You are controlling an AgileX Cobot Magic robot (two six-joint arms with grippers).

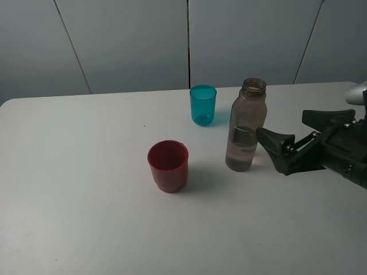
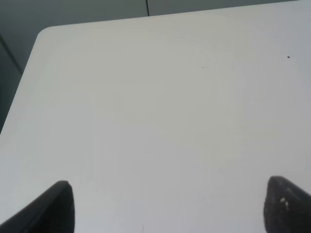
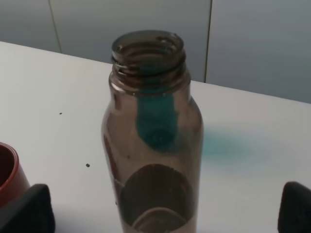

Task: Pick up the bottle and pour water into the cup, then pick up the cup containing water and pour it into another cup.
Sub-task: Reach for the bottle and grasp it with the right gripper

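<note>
The smoky-brown bottle (image 1: 248,126) stands upright and capless on the white table (image 1: 86,172). My right gripper (image 1: 282,127) is open just to its right, fingers level with the bottle's lower half and not gripping it. In the right wrist view the bottle (image 3: 151,145) rises between the two spread fingertips (image 3: 29,213). The teal cup (image 1: 203,105) stands upright behind and left of the bottle, and shows as a teal shape through the bottle (image 3: 155,121). The red cup (image 1: 168,166) stands upright in front, left of the bottle. My left gripper (image 2: 170,208) is open over bare table.
The table's rounded back-left corner (image 2: 43,34) and its left edge show in the left wrist view. A grey panelled wall (image 1: 132,40) runs behind the table. The red cup's rim (image 3: 7,170) shows beside one fingertip in the right wrist view.
</note>
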